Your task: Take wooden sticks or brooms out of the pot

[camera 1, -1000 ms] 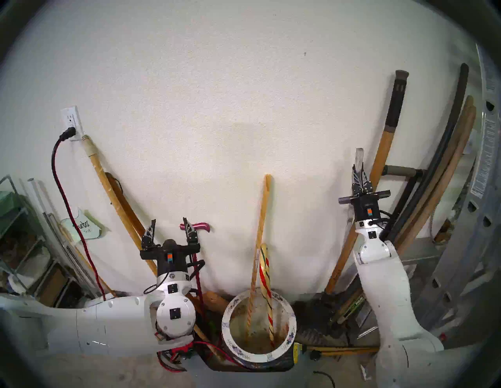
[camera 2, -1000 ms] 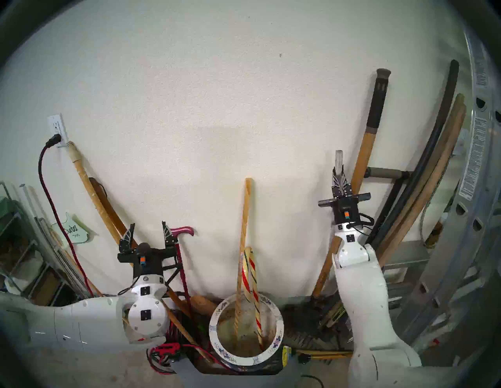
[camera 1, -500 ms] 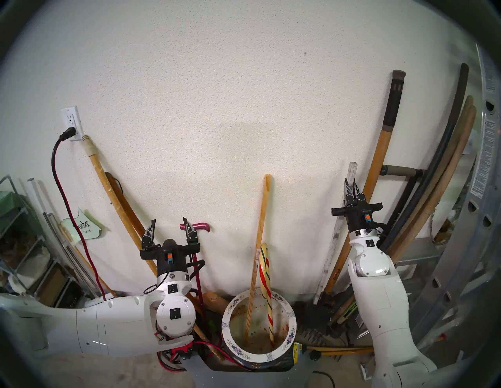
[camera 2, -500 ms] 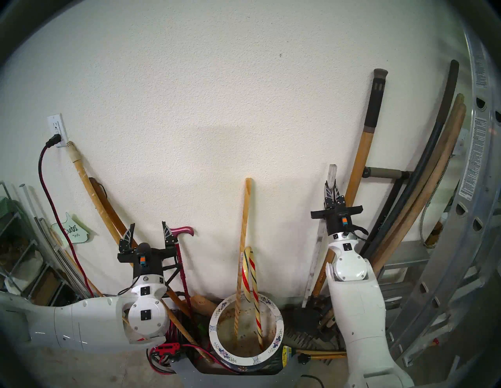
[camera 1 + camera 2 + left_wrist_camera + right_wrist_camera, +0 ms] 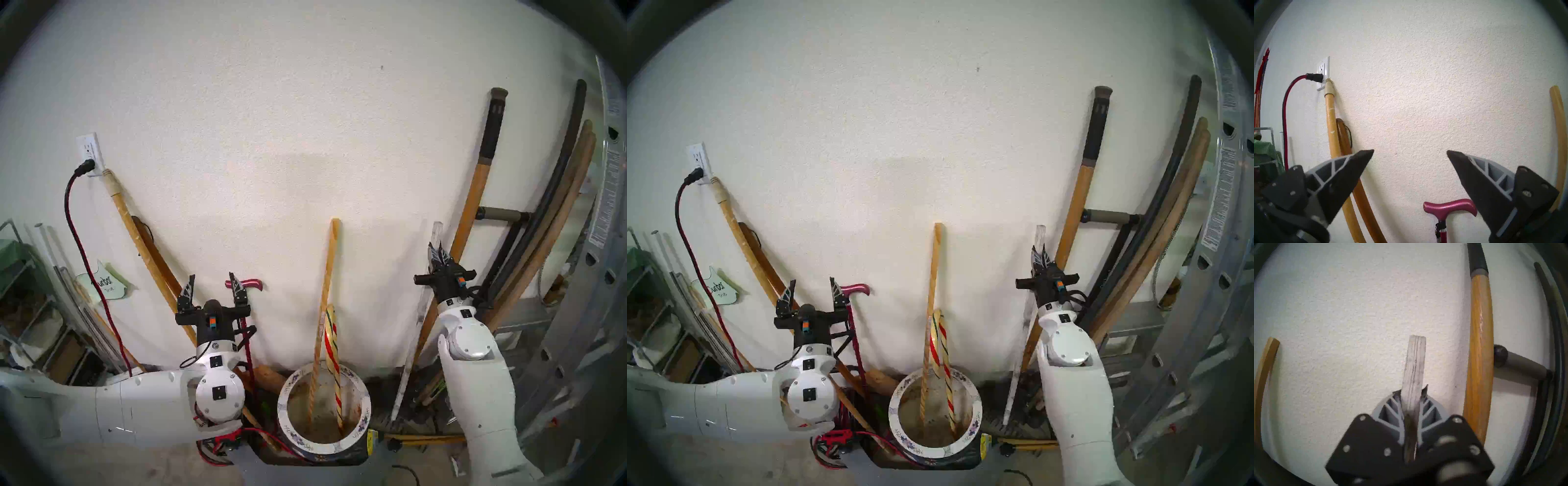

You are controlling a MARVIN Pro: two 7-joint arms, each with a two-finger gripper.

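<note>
The pot (image 5: 365, 393) (image 5: 895, 412) stands on the floor at the wall, bottom centre. A pale yellow pole (image 5: 327, 271) (image 5: 934, 271) and a red-and-green striped cane (image 5: 333, 349) (image 5: 942, 342) stand in it and lean on the wall. My right gripper (image 5: 437, 250) (image 5: 1038, 253) (image 5: 1411, 390) is shut on the grey-white slat (image 5: 409, 366) (image 5: 1017, 370) (image 5: 1414, 361) near its top. The slat is outside the pot, to its right, its foot low by the floor. My left gripper (image 5: 212, 281) (image 5: 812, 286) (image 5: 1410, 153) is open and empty, left of the pot.
A magenta cane (image 5: 249, 283) (image 5: 1449, 207) stands by the left gripper. Orange-brown tool handles lean on the wall at left (image 5: 135, 230) and right (image 5: 471, 203) (image 5: 1478, 344). A ladder (image 5: 576, 305) and dark poles (image 5: 556, 176) crowd the right. A corded outlet (image 5: 89, 152) and shelves (image 5: 30, 305) are at left.
My right gripper has come down and slightly left with the slat in it, and the slat's lower end has sunk towards the floor right of the pot. The left arm has not moved.
</note>
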